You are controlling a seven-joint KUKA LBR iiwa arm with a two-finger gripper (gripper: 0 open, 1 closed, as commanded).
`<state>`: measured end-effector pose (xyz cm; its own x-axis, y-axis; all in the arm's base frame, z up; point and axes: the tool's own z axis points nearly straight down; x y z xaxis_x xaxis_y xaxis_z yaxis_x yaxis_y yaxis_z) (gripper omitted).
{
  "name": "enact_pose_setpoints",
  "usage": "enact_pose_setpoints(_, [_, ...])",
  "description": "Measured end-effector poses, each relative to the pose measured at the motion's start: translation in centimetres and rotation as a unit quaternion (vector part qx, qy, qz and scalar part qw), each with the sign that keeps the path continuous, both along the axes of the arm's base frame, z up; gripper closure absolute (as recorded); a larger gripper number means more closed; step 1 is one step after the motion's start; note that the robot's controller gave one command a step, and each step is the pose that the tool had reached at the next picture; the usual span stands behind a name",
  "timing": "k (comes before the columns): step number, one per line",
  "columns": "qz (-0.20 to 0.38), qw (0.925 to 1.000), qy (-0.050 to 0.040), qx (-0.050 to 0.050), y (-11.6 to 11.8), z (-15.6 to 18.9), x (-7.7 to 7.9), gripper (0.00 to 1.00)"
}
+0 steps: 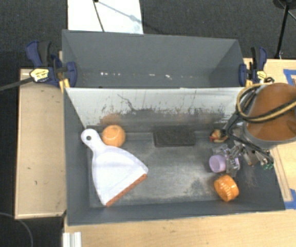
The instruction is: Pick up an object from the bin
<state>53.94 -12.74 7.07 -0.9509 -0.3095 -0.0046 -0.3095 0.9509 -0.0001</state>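
Note:
My gripper [234, 157] is low at the right side of the bin, under the orange cover on the wrist. A small purple cylinder [217, 163] lies right against its left side; whether it is gripped I cannot tell. Just below the gripper, near the bin's front right, an orange ribbed cylinder [226, 188] rests on the floor. A tiny orange-red piece [216, 135] sits a little above and left of the gripper.
A white dustpan with an orange edge [114, 171] fills the left front of the bin. An orange ball [113, 136] lies by its handle. A dark grey flat block [174, 137] lies near the back wall at the middle.

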Motion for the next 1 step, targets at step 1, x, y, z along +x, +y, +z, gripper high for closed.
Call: enact_pose_setpoints(1, [0.012, 0.9999, 0.0005, 0.0, -0.34, 11.45, 3.3, 1.0])
